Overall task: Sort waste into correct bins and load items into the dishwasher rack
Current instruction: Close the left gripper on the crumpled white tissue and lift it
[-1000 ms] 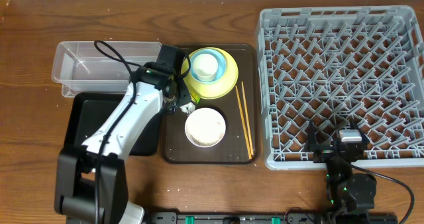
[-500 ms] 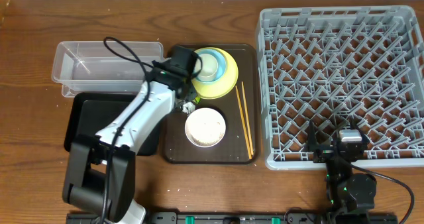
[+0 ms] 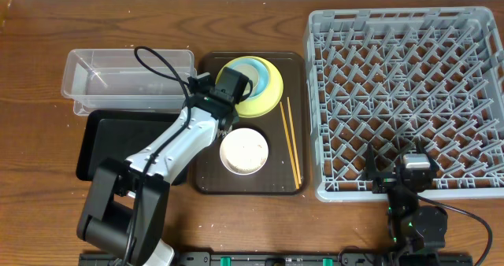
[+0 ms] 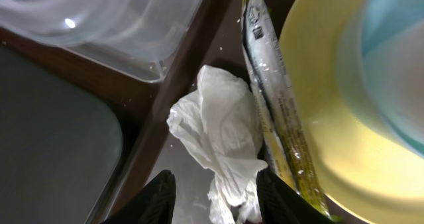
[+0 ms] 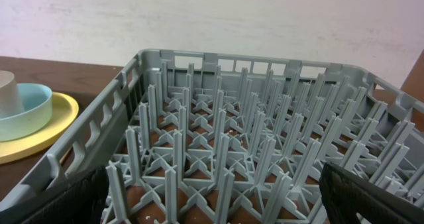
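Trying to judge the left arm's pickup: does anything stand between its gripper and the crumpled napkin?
Nothing visible does. The napkin lies straight ahead of the left gripper, its lower end between the parted fingers. The snack wrapper lies close beside it, along the rim of the yellow plate, so it might get caught too.

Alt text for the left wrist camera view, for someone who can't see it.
A crumpled white paper napkin lies between the left gripper's open dark fingers, beside a long yellow-green snack wrapper and a yellow plate holding a light blue bowl.
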`<action>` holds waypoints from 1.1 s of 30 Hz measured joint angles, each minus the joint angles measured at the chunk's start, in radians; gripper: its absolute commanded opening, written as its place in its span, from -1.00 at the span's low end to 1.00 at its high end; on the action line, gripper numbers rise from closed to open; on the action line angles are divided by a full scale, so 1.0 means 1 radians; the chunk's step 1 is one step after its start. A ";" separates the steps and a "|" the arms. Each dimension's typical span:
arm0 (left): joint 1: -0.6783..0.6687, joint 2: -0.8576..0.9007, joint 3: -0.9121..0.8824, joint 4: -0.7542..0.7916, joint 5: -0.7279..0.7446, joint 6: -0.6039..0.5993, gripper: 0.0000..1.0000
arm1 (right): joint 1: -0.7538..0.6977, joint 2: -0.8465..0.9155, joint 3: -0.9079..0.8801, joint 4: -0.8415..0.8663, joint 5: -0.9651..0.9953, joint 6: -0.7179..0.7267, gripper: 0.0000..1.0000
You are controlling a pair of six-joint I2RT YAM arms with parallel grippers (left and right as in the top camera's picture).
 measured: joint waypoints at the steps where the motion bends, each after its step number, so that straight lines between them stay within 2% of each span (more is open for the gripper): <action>1: 0.000 0.000 -0.010 0.010 -0.002 0.000 -0.14 | 0.000 0.000 0.000 0.000 0.000 0.000 0.98; 17: 0.000 0.005 -0.047 0.099 -0.002 -0.003 -0.14 | 0.000 0.000 0.000 0.000 0.000 0.000 0.98; 27: 0.013 0.093 -0.048 0.134 -0.002 -0.003 -0.07 | 0.000 0.000 0.000 0.000 0.000 0.000 0.98; 33: 0.027 0.121 -0.048 0.134 -0.003 -0.006 -0.31 | 0.000 0.000 0.000 0.000 0.000 0.000 0.99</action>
